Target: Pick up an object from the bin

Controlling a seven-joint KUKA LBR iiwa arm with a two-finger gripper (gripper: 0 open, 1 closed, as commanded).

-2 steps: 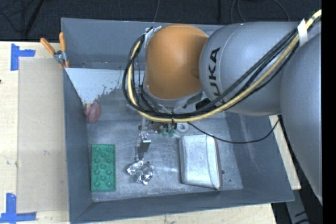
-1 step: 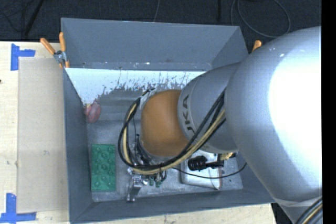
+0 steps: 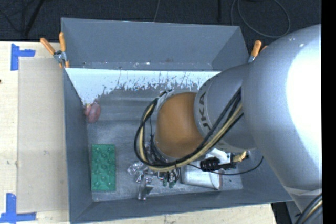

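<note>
Grey metal bin [image 3: 152, 47] takes the arm [image 3: 283, 113] from the right, its orange-covered wrist [image 3: 176, 123] bent down. The gripper [image 3: 149, 180] sits low over a small clear object [image 3: 136, 169] at the front floor; its grasp cannot be told. Lettering on the arm is partly hidden by cables. A green studded block [image 3: 103, 167] lies to the left.

You see a green studded block [image 3: 103, 167] lying flat on the bin floor at the near left, studs up, its long side running near to far, just clear of the left wall. Farther back, a small pink rounded lump [image 3: 92, 112] sits against the left wall, well apart from the block. Right of the block lies a small clear, glassy thing [image 3: 135, 169], its shape hard to tell, just beside the gripper [image 3: 143, 186]. Farther right, a flat white box [image 3: 199, 178] lies along the near wall, partly hidden under the arm.
</note>
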